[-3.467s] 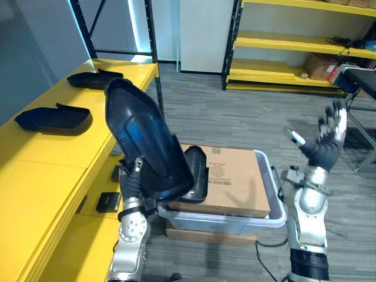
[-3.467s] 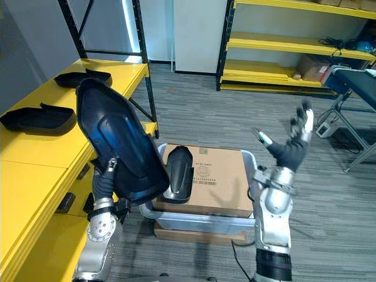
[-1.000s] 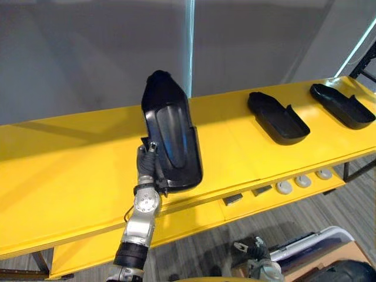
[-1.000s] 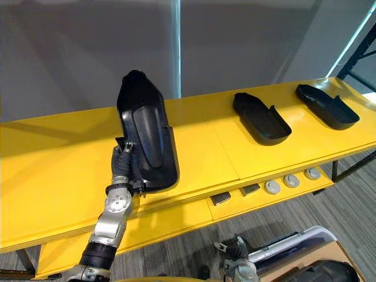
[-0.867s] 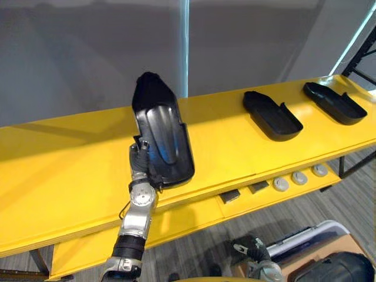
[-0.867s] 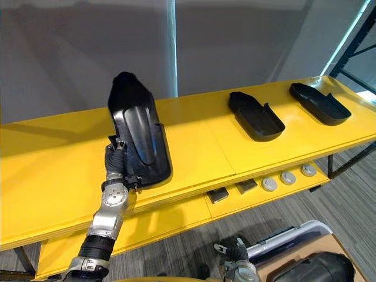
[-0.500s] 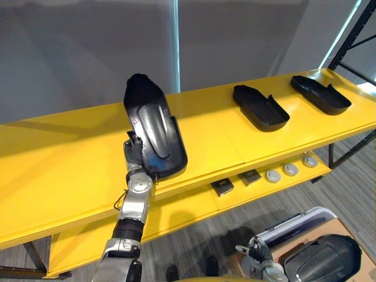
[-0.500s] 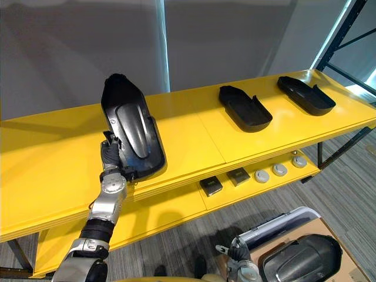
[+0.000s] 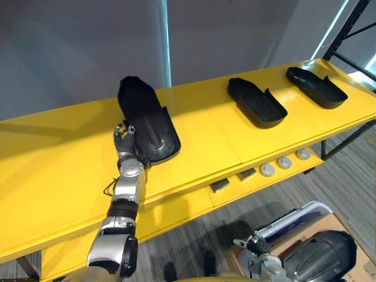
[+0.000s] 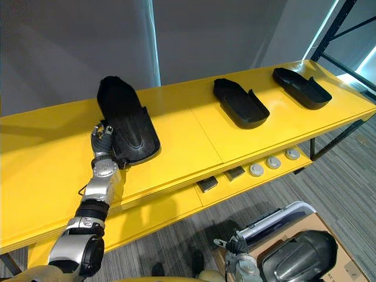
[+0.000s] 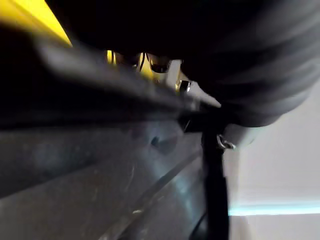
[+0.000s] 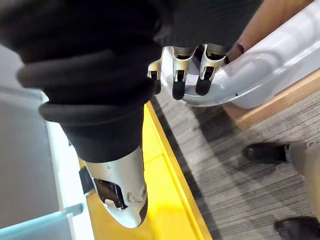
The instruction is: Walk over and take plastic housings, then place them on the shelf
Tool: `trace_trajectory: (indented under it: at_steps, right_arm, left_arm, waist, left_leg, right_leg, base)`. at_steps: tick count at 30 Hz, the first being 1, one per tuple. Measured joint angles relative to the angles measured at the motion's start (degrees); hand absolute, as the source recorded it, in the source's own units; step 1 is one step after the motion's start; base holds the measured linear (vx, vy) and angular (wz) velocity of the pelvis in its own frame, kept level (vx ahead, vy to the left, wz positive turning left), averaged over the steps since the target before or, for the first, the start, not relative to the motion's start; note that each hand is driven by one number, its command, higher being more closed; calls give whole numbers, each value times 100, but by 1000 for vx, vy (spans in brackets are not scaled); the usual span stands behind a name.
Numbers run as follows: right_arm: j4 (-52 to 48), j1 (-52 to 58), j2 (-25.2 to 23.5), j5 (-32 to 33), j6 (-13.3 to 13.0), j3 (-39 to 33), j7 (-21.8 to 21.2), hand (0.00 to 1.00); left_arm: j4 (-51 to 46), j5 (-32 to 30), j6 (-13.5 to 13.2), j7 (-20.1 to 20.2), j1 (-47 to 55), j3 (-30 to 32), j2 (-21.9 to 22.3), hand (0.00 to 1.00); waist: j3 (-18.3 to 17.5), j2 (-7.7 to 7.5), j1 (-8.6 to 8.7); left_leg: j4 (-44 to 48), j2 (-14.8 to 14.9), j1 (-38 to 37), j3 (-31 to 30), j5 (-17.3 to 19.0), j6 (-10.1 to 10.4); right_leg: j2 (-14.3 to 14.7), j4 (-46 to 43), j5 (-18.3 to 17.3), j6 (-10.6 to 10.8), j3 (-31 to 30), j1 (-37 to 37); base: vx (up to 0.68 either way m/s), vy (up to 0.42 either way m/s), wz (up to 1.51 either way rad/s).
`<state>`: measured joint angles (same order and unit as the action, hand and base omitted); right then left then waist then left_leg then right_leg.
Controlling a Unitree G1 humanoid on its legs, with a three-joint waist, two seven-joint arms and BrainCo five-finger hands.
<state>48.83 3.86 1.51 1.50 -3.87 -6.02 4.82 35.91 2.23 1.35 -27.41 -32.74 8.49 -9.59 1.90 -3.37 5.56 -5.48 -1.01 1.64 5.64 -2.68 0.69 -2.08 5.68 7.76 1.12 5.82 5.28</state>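
Black plastic housing (image 9: 147, 120) lies on the yellow shelf (image 9: 59, 170), its narrow end toward the wall. The left hand (image 9: 124, 134) is at the housing's near left rim, fingers curled onto that edge. To the right, well apart, 2 more housings (image 9: 257, 102) (image 9: 316, 87) lie on the same shelf. Low at the right, the right hand (image 12: 185, 70) hangs with relaxed fingers, holding nothing, just beside a grey bin (image 12: 270, 75).

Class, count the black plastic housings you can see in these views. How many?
4. One housing in the left hand on the yellow shelf; two further right on it; one in the grey bin below. More may be hidden there.
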Motion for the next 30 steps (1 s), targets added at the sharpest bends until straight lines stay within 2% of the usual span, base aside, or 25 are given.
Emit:
trace_trajectory:
  at_steps: [3, 6, 14, 17, 19, 21, 25, 30]
  right_arm:
    - [0, -15, 9, 1, -1, -9, 1, 0]
    - [0, -15, 8, 0, 0, -8, -2, 0]
    - [0, -3, 8, 0, 4, -7, -6, 0]
    - [6, 8, 7, 0, 5, -8, -5, 0]
    - [32, 8, 7, 2, 5, -8, -2, 0]
    - [40, 62, 8, 4, 2, -16, 6, 0]
    - [110, 154, 1, 11, -37, -21, 22, 0]
    - [207, 364, -12, 11, -64, -24, 21, 0]
  left_arm:
    - [71, 112, 0, 24, -5, 0, -3, 0]
    - [72, 112, -1, 249, -42, -6, -53, 0]
    - [91, 115, 0, 262, -218, -10, -108, 0]
    - [7, 104, 1, 218, -215, -203, -105, 0]
    - [-571, -105, 18, 152, -137, -438, -64, 0]
    - [-1629, -516, 11, 86, 79, -716, -45, 0]
    - [-3471, -1559, -223, 85, 752, -1184, 277, 0]
    - [-4275, -2011, -340, 233, 1965, -1618, 682, 0]
  waist:
    - [21, 6, 1]
    - [51, 17, 0]
    - [58, 19, 0]
    - [61, 25, 0]
    - [64, 29, -11]
    - [84, 62, -15]
    - [108, 132, -182]
    - [109, 179, -311]
  left_leg:
    - [-4, 2, -1, -42, 0, 0]
    - [-25, 3, -1, -49, 19, 30]
    - [-37, 3, 0, -54, 19, 31]
    - [-28, 1, -3, -94, -1, 1]
    - [-6, -3, -4, -139, -9, -8]
    - [-1, -10, -30, -203, -28, -36]
    - [-1, -13, -34, -253, -26, -36]
    - [-8, -5, -57, -345, -2, -5]
  right_leg:
    - [1, 1, 0, -1, 29, -13]
    - [-1, 1, -2, -1, 32, -16]
    - [-5, 1, -25, 23, 47, -19]
    - [-9, 0, -11, 4, 83, -37]
    - [-15, -1, -8, 1, 140, -59]
    - [-27, -1, -25, 4, 185, -112]
    - [-33, -2, -36, 2, 207, -136]
    - [-31, -3, -56, 2, 280, -194]
  base:
    - [-32, 14, 5]
    - [-46, 21, 3]
    - [-5, 3, 0]
    - [9, 6, 6]
    - [30, 20, 12]
    - [28, 31, 15]
    - [8, 22, 5]
    - [-22, 21, 10]
